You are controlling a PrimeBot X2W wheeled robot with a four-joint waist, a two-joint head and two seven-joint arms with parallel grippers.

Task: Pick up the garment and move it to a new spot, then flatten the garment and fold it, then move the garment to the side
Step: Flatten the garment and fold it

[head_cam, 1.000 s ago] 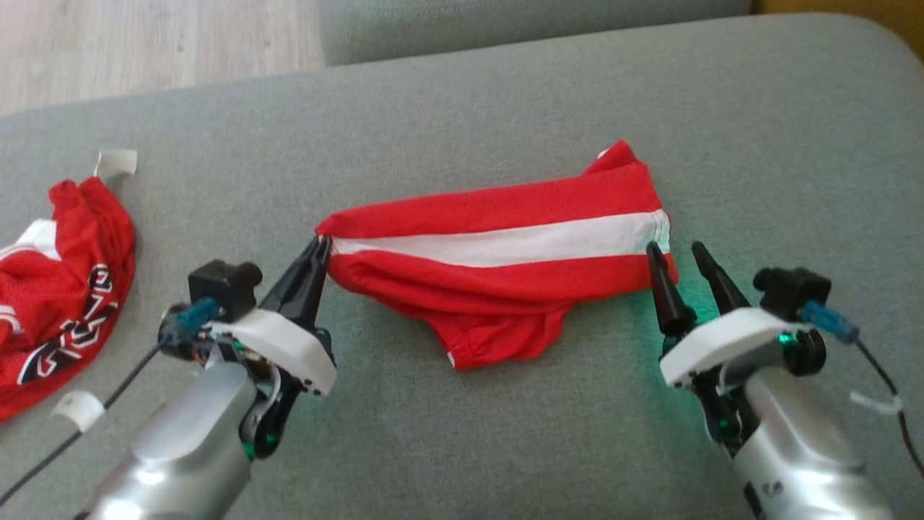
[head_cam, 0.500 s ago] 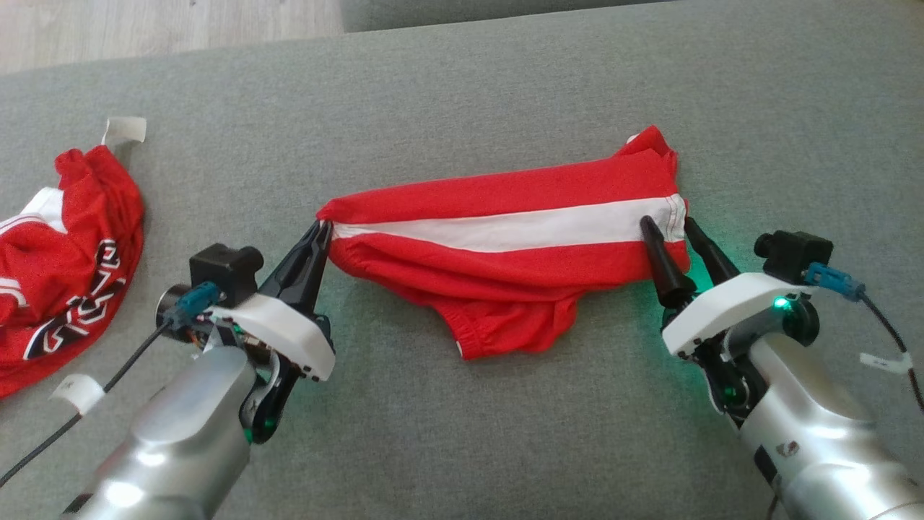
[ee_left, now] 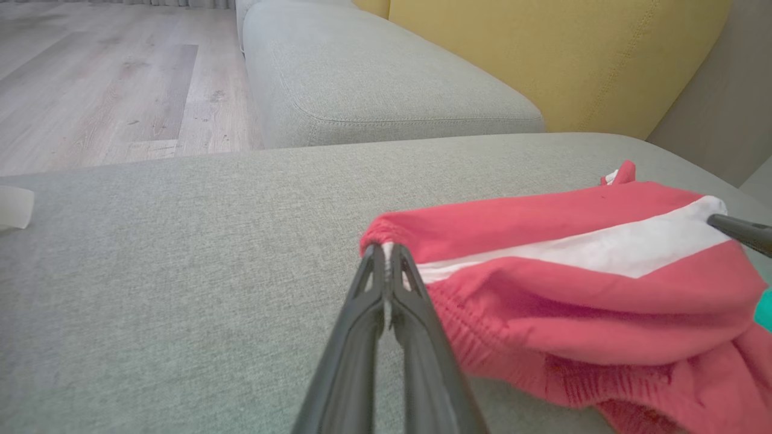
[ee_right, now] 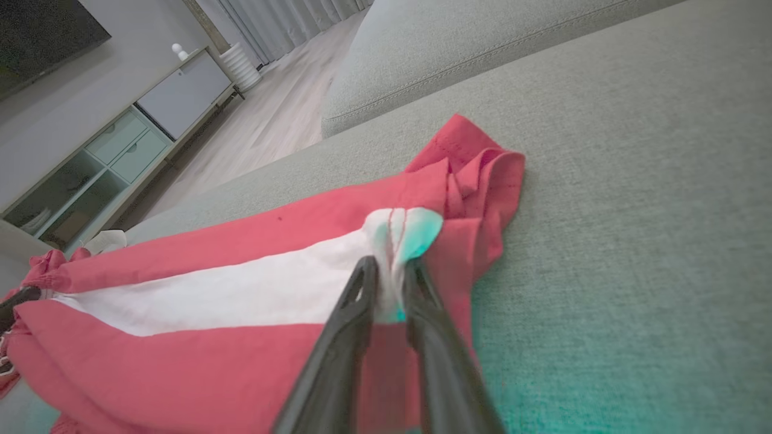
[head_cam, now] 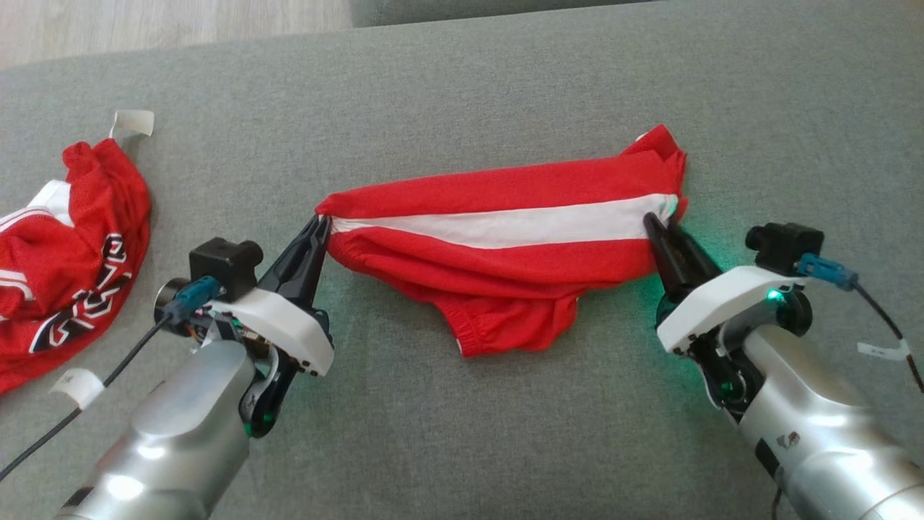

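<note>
Two pincers clamped on one striped garment

Two dark, long-fingered pincers grip opposite ends of the red fabric garment (head_cam: 505, 271) with a broad white stripe, which lies crosswise on the middle of the wide grey woven sofa cushion (head_cam: 462, 87). The left pincer (head_cam: 323, 224) is clenched on the garment's left end, right where the white stripe meets the gathered red hem; in the left wrist view its fingers (ee_left: 369, 283) press flat together with the cloth (ee_left: 573, 301) nipped at their tips. The right pincer (head_cam: 655, 222) grasps the other end of the stripe. In the right wrist view a bunched fold of white cloth stands between its fingers (ee_right: 356, 301), tinted green by a light on the arm, and the garment (ee_right: 211, 361) spreads away from them across the cushion. Below the stripe the red cloth sags in loose folds towards the cushion's near edge, with an elastic hem at the lowest point. A second, crumpled red jersey (head_cam: 65, 267) with black-and-white lettering lies at the cushion's left edge, well apart from the garment, a white tag (head_cam: 133, 123) beside it.
</note>
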